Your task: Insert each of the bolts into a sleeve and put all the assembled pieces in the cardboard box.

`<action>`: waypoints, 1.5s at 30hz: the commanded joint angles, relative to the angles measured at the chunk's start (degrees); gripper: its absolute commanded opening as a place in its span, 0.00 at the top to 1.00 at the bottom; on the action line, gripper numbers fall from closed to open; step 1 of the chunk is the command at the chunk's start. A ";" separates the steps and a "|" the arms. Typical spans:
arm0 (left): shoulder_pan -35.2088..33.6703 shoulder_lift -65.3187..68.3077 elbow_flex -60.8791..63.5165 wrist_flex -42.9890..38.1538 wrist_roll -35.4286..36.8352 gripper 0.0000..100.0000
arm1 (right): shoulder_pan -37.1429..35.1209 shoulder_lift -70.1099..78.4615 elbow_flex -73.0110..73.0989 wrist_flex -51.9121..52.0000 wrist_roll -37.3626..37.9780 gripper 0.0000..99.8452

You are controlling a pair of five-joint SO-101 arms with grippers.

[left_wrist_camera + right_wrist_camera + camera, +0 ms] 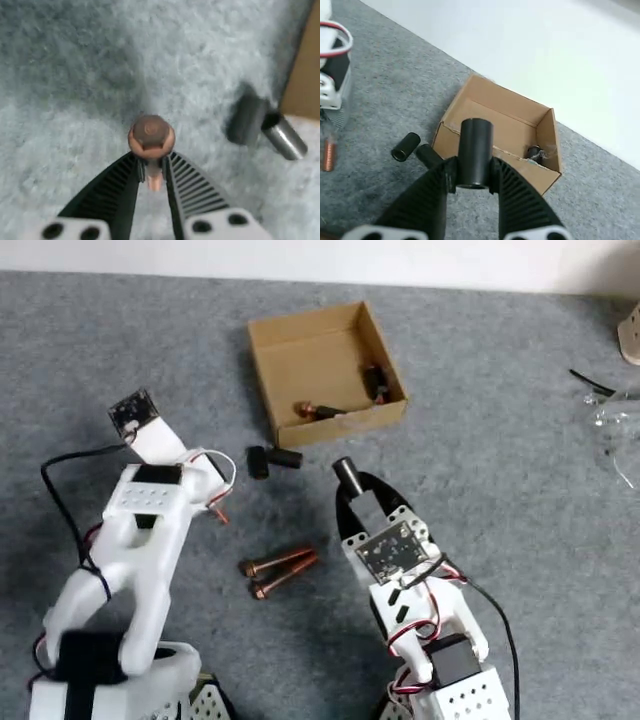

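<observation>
A copper bolt (151, 135) is gripped by its shaft in the clenched left tool (151, 167), and its head is turned up toward the wrist, above the grey bench (500, 460). A black sleeve (475, 147) is clamped between the fingers of the right tool (472, 175) and stands out beyond the fingertips. This tool is held near the front of the cardboard box (262, 370). Inside the box, an assembled piece (318, 411) is laid along the near wall, and a second dark piece (376, 382) is seen by the right-hand wall. Two loose sleeves (285, 457) are laid on the bench just beside the box's near left corner, close against each other. Two spare bolts (277, 561) are laid side by side on the bench between the two arms, with their heads turned toward the left arm.
</observation>
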 commanded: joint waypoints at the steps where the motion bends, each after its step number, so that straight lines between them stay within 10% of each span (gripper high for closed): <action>1: -3.03 3.21 -3.47 -6.68 0.09 1.00 | 0.66 -1.01 5.93 -2.51 -0.44 1.00; 28: -3.82 20.44 -13.14 -6.86 0.09 1.00 | 0.92 -1.10 5.93 -2.68 -0.44 1.00; 45: 0.48 -23.69 8.84 -7.03 0.09 1.00 | 0.75 -1.01 5.93 -2.51 -0.44 1.00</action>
